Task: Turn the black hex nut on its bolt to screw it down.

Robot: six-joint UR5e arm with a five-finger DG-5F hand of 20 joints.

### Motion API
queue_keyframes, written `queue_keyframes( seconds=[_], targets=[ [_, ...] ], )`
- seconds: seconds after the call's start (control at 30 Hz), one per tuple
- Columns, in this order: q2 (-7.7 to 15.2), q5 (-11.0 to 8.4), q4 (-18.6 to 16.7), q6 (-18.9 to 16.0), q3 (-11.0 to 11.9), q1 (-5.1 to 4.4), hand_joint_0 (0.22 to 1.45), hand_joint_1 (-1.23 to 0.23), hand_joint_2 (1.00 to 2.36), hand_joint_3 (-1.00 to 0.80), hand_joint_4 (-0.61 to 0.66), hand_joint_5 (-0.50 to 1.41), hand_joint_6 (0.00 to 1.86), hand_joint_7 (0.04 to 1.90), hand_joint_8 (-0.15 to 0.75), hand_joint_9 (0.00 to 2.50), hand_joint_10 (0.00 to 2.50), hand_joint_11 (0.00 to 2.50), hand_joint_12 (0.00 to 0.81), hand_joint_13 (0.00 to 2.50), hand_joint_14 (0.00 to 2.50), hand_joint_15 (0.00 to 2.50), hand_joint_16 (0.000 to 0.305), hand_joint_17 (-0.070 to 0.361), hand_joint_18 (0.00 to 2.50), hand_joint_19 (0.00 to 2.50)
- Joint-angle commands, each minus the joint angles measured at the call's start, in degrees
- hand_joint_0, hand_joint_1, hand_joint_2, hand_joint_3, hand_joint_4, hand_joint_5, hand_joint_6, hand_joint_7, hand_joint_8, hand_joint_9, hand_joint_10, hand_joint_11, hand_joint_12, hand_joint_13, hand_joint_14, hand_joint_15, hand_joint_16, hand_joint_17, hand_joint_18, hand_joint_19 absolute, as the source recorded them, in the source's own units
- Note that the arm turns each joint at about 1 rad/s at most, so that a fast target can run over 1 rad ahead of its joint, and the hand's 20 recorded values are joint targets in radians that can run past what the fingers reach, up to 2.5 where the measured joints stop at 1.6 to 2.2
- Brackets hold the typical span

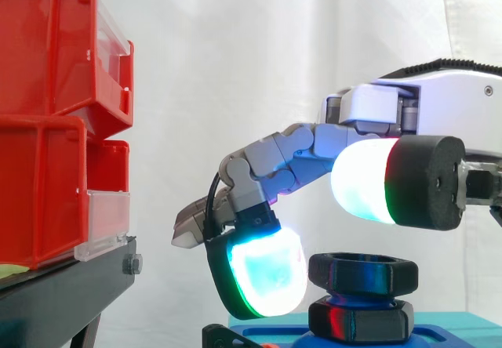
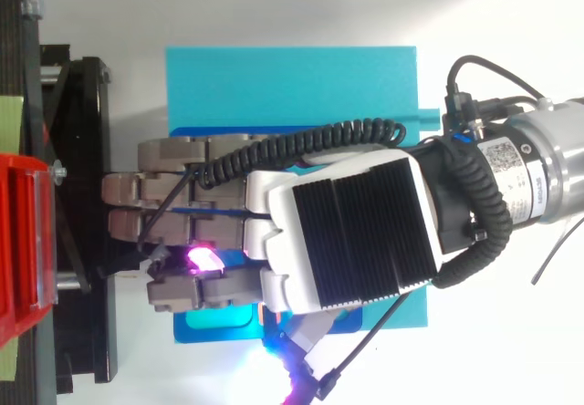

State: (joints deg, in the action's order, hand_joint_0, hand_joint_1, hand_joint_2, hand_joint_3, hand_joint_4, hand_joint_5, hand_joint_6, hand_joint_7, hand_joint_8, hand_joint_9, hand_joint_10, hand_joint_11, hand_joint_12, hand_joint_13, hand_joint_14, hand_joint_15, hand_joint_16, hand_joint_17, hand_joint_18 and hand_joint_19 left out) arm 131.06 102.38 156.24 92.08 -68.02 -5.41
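Teal flat base plate (image 2: 292,77) carries a blue fixture (image 1: 271,336). On the fixture the black hex nut (image 1: 362,272) sits directly above a second black hexagonal piece (image 1: 361,320). The robot hand (image 1: 439,105) hangs over the nut, loosely spread and gripping nothing. One cyan-white glowing fingertip pad (image 1: 263,277) is just beside the nut's left face, though contact cannot be resolved. The thumb pad (image 1: 361,179) stands clear above the nut. Farther left are red plastic bins (image 1: 47,128) on a black metal stand (image 1: 63,293), then the white curtain (image 1: 235,50).

Likely hazards:
- With one pad bearing, the soft tip may slide round the corners and the nut stay unturned.
- A thumb pressed on top could bind the thread.
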Motion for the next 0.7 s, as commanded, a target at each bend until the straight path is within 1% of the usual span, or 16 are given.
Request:
queue_keyframes(
  seconds=[0.0, 0.07, 0.1, 0.3, 0.43, 0.67],
  targets=[
    [0.0, 0.89, 0.4, 0.0, 0.0, 0.48, 0.49, -0.05, 1.0, -0.5, 0.17, -0.03, 0.51, 1.53, 0.264, 0.57, 0.0, 0.04, 0.333, 0.48, 0.0, 0.0, 0.058, 0.13, 0.46, 0.27],
    [0.0, 1.15, 0.2, 0.0, 0.0, 0.84, 0.49, -0.05, 1.0, -0.5, 0.17, -0.03, 0.53, 1.52, 0.265, 0.57, 0.0, 0.04, 0.332, 0.49, 0.0, 0.0, 0.058, 0.13, 0.46, 0.27],
    [0.0, 1.68, 0.1, 0.0, 0.0, 1.1, 0.49, -0.05, 1.0, -0.5, 0.17, -0.03, 0.54, 1.51, 0.265, 0.58, 0.0, 0.04, 0.333, 0.49, 0.0, 0.0, 0.058, 0.13, 0.46, 0.28],
    [0.0, 2.91, 0.1, 0.0, 0.0, 1.63, 0.49, -0.05, 1.0, -0.5, 0.16, -0.04, 0.58, 1.45, 0.264, 0.58, 0.0, 0.04, 0.332, 0.49, 0.0, 0.0, 0.058, 0.13, 0.46, 0.27],
    [0.0, 3.26, 0.0, 0.0, 0.0, 1.8, 0.49, -0.05, 1.0, -0.5, 0.16, -0.05, 0.63, 1.38, 0.266, 0.58, 0.0, 0.03, 0.333, 0.5, 0.0, 0.0, 0.058, 0.13, 0.46, 0.27],
    [0.0, 3.61, 0.3, 0.0, 0.0, 2.42, 0.49, -0.05, 1.0, -0.5, 0.16, -0.05, 0.65, 1.36, 0.269, 0.6, 0.0, 0.04, 0.331, 0.5, 0.0, 0.0, 0.058, 0.129, 0.46, 0.27]
  ],
)
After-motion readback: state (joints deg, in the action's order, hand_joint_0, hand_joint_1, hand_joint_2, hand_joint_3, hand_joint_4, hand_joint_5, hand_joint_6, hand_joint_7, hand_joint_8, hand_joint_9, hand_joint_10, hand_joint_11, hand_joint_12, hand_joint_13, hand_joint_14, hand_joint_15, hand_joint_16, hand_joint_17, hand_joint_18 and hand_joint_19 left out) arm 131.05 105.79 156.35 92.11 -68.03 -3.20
